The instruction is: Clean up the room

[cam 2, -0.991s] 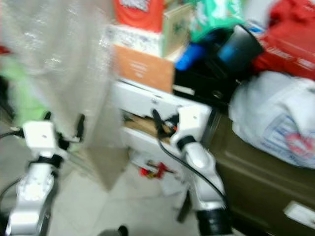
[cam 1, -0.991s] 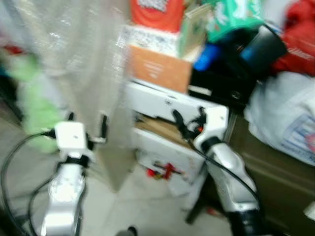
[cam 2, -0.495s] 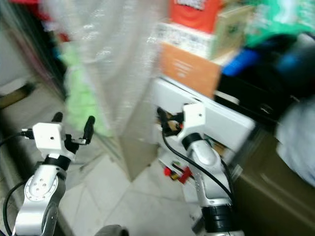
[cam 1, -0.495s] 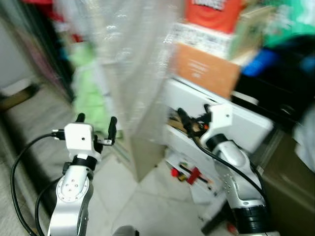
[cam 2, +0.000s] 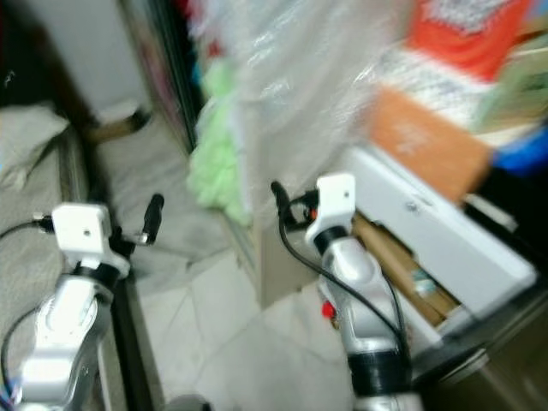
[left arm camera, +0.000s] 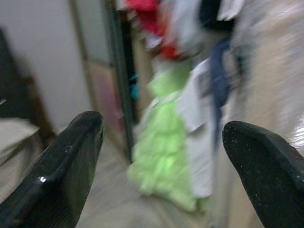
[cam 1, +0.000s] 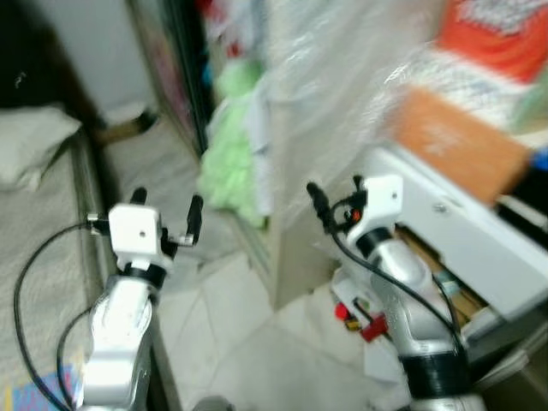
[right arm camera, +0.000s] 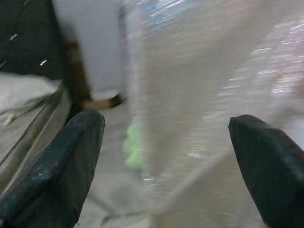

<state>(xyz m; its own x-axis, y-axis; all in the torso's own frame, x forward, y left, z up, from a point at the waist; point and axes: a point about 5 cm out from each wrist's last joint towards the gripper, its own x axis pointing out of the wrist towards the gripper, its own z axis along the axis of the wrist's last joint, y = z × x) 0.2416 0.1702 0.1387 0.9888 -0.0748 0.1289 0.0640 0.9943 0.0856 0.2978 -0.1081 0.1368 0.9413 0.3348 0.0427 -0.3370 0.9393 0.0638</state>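
Note:
Both arms are raised in front of me, and the picture is blurred. My left gripper (cam 1: 165, 211) is open and empty, above the edge of a grey bed (cam 1: 43, 214). My right gripper (cam 1: 332, 193) is open and empty too, close to a tall board wrapped in clear plastic (cam 1: 317, 103). A light green garment (cam 1: 231, 150) hangs or lies in a heap beyond the grippers, beside a dark doorway. In the left wrist view the green garment (left arm camera: 166, 156) lies between the fingers, far off. The plastic wrap (right arm camera: 204, 109) faces the right wrist camera.
A white drawer unit (cam 1: 462, 231) stands open at the right, with an orange box (cam 1: 454, 137) and red cloth (cam 1: 501, 30) stacked above. Small red items (cam 1: 364, 324) lie on the tiled floor (cam 1: 248, 342) under it. A pale pillow (cam 1: 30, 145) rests on the bed.
The whole view has swung to the left: the piled boxes and bags have slid off to the right, and the bed and doorway have come in. Both grippers stay open and raised.

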